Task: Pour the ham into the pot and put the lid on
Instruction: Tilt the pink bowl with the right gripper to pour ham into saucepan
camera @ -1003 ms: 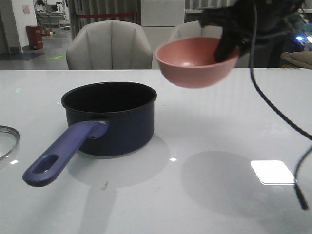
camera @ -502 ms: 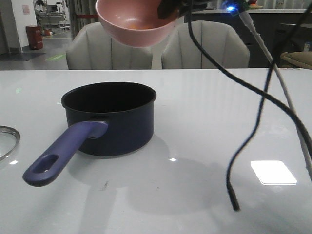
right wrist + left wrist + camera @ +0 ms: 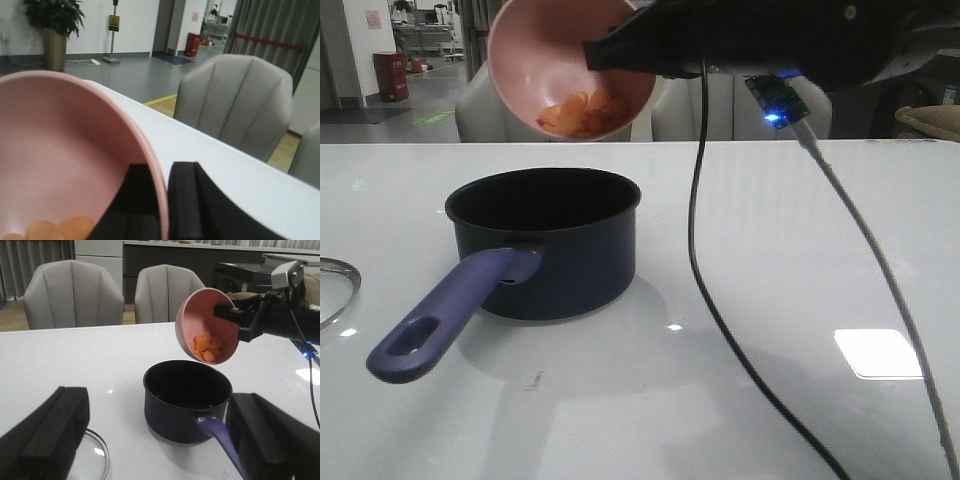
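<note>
Your ham [image 3: 582, 112] shows as a small heap of thin orange-yellow slices, gathered against the low side of the pink bowl [image 3: 535, 60], which is tipped steeply on edge with its mouth turned toward the front camera. The bowl hangs in the air above the pot's far rim; none of the slices have left it.

The pot [image 3: 552, 245] is a dark navy saucepan with a black inside, standing upright on the white table [image 3: 770, 250]. Its long purple-blue handle [image 3: 445, 318], slotted near the end, runs from the pot wall toward the front camera and to the robot's left.

Your right gripper [image 3: 160, 207] pinches the bowl's rim, one black finger inside and one outside. Your left gripper [image 3: 150, 440] has its two black fingers spread wide, holding nothing, high over the table on the near side of the pot.

You get only a sliver of the lid [image 3: 338, 285]: a curved steel rim and glass at the left edge of the front view, lying flat on the table. Its knob is out of frame. A black cable [image 3: 705, 250] hangs from the right arm.
</note>
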You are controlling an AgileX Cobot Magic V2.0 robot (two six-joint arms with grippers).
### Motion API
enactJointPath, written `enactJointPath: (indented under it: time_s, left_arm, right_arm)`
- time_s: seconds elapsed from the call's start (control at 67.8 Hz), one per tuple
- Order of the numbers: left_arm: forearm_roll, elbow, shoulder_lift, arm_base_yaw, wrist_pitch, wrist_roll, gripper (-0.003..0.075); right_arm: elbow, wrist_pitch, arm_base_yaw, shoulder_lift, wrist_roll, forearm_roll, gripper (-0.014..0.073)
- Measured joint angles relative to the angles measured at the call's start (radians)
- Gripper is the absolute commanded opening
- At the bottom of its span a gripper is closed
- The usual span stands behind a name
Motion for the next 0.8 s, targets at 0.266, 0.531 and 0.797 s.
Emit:
enactJointPath:
  time_s: [0.266,0.531,0.797]
  left_arm:
    - [0.0,0.0,0.0,0.0,0.0,0.0,0.0603]
    - [0.0,0.0,0.0,0.0,0.0,0.0,0.0603]
    - [0.0,0.001,0.0,0.0,0.0,0.0,0.0603]
  right_arm:
    - [0.0,-0.178,0.032,0.064,-0.375,-0.03,0.0132]
    - [0.0,-0.346,0.074,0.169,-0.871,-0.005,0.0132]
    - [0.0,-0.371,0.081,0.178,-0.949,-0.001,0.0132]
